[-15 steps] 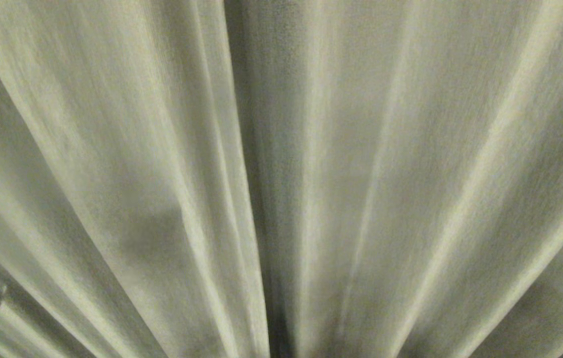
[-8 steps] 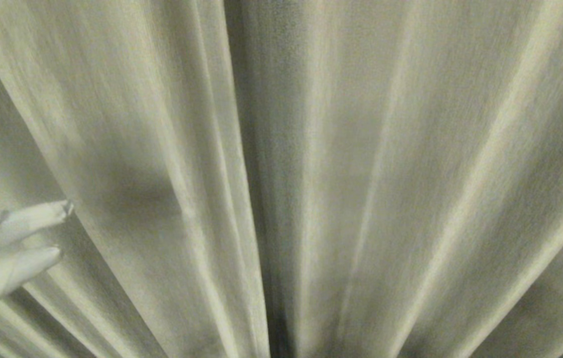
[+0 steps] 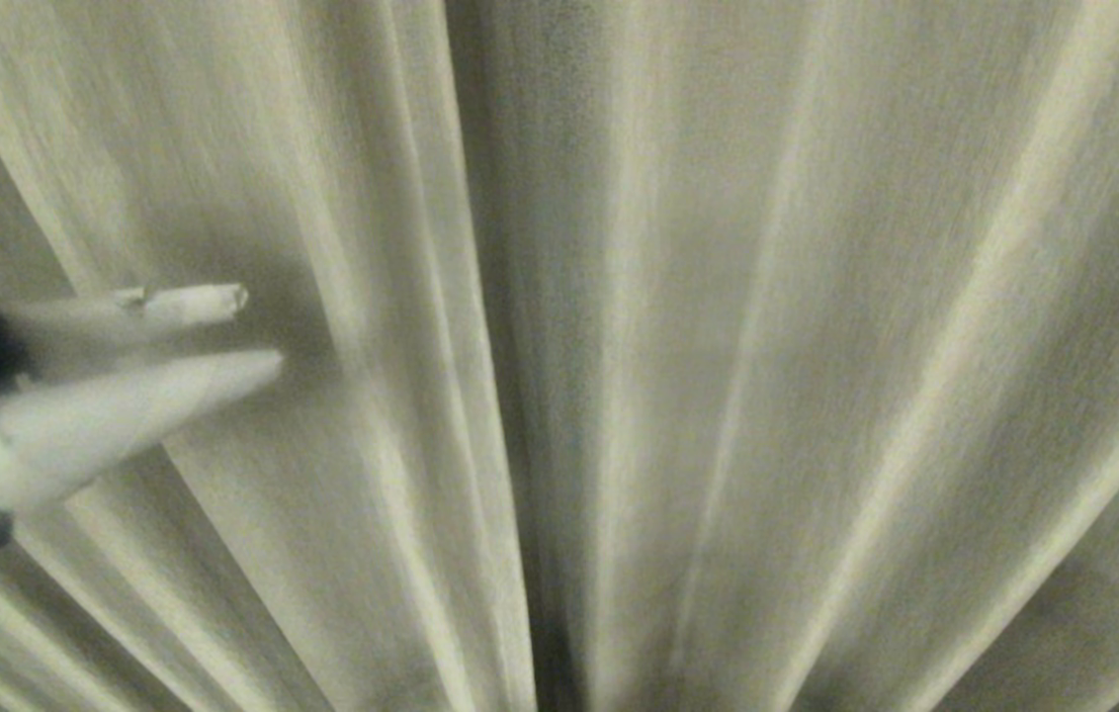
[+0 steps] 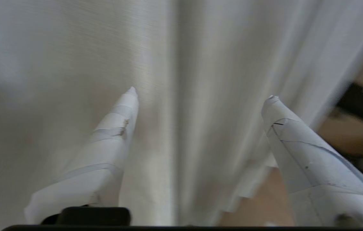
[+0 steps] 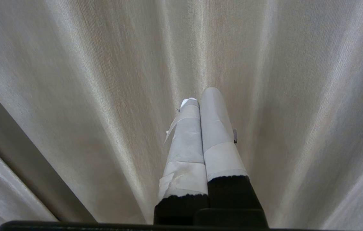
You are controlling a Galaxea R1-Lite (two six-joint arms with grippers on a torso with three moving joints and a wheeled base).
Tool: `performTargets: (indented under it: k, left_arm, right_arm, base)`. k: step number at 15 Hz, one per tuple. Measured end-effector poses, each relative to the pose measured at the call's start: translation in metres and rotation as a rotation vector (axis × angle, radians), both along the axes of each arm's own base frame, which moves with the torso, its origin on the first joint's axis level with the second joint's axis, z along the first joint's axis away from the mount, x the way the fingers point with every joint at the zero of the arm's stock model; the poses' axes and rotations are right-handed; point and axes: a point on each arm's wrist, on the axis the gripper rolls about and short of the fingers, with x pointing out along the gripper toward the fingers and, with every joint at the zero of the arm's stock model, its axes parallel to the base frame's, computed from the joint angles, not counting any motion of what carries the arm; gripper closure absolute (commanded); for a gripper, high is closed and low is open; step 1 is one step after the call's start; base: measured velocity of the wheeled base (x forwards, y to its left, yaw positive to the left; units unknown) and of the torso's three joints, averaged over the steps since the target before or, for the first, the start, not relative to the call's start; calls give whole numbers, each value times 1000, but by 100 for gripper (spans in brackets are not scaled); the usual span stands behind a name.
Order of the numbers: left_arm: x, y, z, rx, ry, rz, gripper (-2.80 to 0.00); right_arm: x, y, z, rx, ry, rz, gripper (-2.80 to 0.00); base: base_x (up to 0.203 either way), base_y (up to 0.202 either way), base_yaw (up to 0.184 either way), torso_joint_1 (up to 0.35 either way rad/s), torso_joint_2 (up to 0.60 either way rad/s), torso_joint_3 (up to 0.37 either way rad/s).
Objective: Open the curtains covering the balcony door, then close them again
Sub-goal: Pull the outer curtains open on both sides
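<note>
The cream pleated curtains point(image 3: 718, 326) fill the head view and hang drawn together, with a dark seam point(image 3: 530, 514) where the two panels meet. The balcony door is hidden behind them. My left gripper point(image 3: 258, 328) reaches in from the left, just in front of the left panel, left of the seam. In the left wrist view the left gripper point(image 4: 201, 95) is open wide, with a fold of curtain point(image 4: 181, 134) ahead of the gap and nothing held. In the right wrist view my right gripper point(image 5: 199, 96) is shut and empty, pointing at the curtain point(image 5: 72, 96).
The left wrist view shows the curtain's hem point(image 4: 249, 189) hanging just above a light brown floor point(image 4: 258, 211). A dark object point(image 4: 361, 106) lies on the floor beyond the hem.
My left gripper has come up from the lower left corner and moved right toward the left panel, and its fingers have spread apart. The curtains and the right gripper have not moved.
</note>
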Motion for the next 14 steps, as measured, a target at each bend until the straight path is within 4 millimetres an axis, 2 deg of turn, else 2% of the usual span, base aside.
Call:
performTargets:
  k: [5, 7, 10, 14]
  left_arm:
    - [42, -26, 8, 16, -79, 228, -280]
    - [52, -32, 15, -15, -131, 275, -280]
    - [54, -34, 19, -13, -144, 332, -280]
    - [47, -25, 26, 45, -200, 571, -280]
  right_arm:
    - [0, 0, 0, 0, 0, 1, 0]
    - [0, 0, 0, 0, 0, 0, 0]
    - [0, 0, 0, 0, 0, 0, 0]
    - [0, 0, 0, 0, 0, 0, 0]
  base:
    - [0, 0, 0, 0, 0, 0]
    - [0, 0, 0, 0, 0, 0]
    - [0, 0, 0, 0, 0, 0]
    - [0, 0, 0, 0, 0, 0]
